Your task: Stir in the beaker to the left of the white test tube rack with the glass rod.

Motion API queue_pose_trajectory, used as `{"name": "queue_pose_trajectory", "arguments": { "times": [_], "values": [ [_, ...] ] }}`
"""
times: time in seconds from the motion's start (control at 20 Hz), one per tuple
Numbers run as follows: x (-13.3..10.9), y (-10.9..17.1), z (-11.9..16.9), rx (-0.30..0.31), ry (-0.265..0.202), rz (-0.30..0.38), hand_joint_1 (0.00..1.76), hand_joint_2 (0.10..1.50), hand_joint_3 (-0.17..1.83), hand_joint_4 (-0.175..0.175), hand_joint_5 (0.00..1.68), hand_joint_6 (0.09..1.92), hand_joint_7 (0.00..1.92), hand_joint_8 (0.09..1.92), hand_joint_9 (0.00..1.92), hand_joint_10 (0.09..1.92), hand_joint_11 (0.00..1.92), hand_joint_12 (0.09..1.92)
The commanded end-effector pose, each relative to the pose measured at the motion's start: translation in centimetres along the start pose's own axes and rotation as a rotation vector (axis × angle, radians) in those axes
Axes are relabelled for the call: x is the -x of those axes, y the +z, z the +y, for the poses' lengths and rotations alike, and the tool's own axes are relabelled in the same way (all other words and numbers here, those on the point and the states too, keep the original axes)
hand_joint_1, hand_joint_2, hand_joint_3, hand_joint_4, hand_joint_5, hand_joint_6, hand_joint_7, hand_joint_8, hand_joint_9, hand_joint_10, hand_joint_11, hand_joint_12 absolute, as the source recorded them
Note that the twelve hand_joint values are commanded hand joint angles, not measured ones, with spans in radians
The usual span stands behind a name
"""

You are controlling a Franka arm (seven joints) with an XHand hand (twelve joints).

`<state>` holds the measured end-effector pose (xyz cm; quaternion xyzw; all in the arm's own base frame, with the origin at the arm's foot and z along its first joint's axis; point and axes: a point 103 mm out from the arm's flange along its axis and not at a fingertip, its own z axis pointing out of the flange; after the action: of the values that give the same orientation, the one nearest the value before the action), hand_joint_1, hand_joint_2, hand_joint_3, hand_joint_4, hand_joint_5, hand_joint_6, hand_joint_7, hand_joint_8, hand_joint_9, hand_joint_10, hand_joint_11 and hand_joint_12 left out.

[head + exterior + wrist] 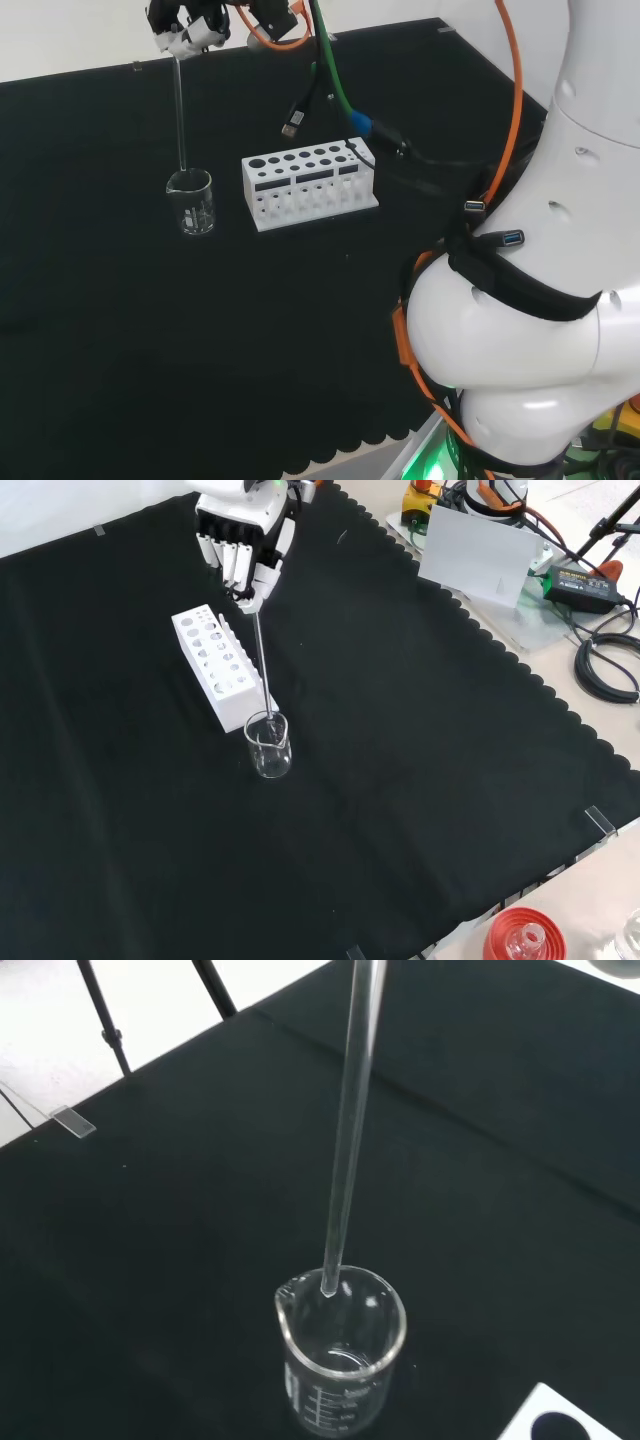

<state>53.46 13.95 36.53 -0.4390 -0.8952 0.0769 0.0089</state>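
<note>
Clear glass beaker [341, 1355] sits closest in the wrist view, upright on the black cloth [150, 1210], with white graduation marks on its wall too small to read. Its spout points toward the cloth's edge. A glass rod [350, 1130] hangs nearly upright with its lower tip at the beaker's mouth, just inside the rim.

From the head view, the hand [186, 28] is high at the top edge, fingers curled around the rod's upper end. The beaker stands just left of the white rack [308, 186], apart from it. The rack's holes look empty; no writing shows on it.

From the front view, the beaker stands just below the rack's near end. Bare cloth spreads wide around both pieces, with the scalloped edge well away on the right and bottom.
</note>
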Motion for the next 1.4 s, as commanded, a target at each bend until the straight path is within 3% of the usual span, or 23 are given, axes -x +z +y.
{"name": "queue_pose_trajectory", "arguments": {
  "times": [0.05,0.35,0.9,1.4],
  "values": [
    [1.9,1.7,0.9,-0.032,0.015,0.008,1.29,1.13,-0.17,-0.175,1.09,0.84,1.13,0.86,1.66,0.59,1.58,0.71],
    [3.4,2.9,0.5,-0.039,0.026,0.016,1.29,1.13,-0.17,-0.175,1.09,0.84,1.13,0.86,1.66,0.59,1.58,0.71],
    [3.6,5.7,0.7,-0.077,0.038,0.024,1.29,1.13,-0.17,-0.175,1.09,0.84,1.13,0.86,1.66,0.59,1.58,0.71],
    [1.6,10.4,2.7,-0.144,-0.004,0.049,1.29,1.13,-0.17,-0.175,1.09,0.84,1.14,0.86,1.66,0.59,1.58,0.71]
  ]
}}
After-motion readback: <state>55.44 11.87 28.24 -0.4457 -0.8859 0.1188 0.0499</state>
